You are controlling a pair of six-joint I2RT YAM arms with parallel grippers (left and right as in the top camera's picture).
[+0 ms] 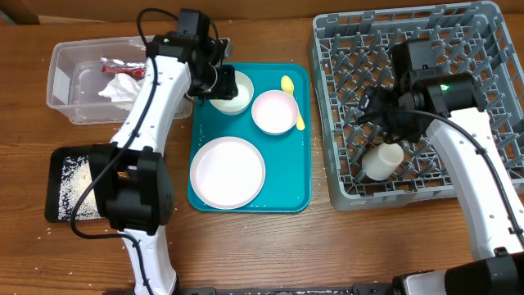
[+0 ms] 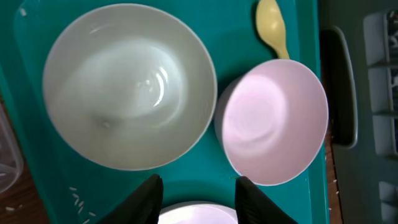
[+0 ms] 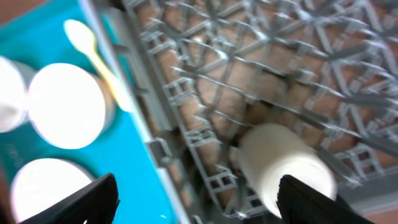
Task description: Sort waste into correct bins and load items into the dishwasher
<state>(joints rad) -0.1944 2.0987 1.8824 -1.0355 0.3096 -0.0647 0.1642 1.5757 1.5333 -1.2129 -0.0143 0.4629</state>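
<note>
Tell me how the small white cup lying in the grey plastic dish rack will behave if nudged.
The small white cup lies on its side among the pegs of the grey plastic dish rack, so its round wall would probably let it roll until a peg stops it. Its smooth surface may slip when gripped. It looks small, so likely light.

wooden table (image 1: 327, 246) | on it: clear tub (image 1: 65, 92), black tray (image 1: 56, 164), teal tray (image 1: 286, 180), grey rack (image 1: 323, 106)

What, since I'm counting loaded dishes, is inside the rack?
One white cup, lying on its side in the rack. The right arm covers part of its middle, so anything beneath can't be seen.
</note>
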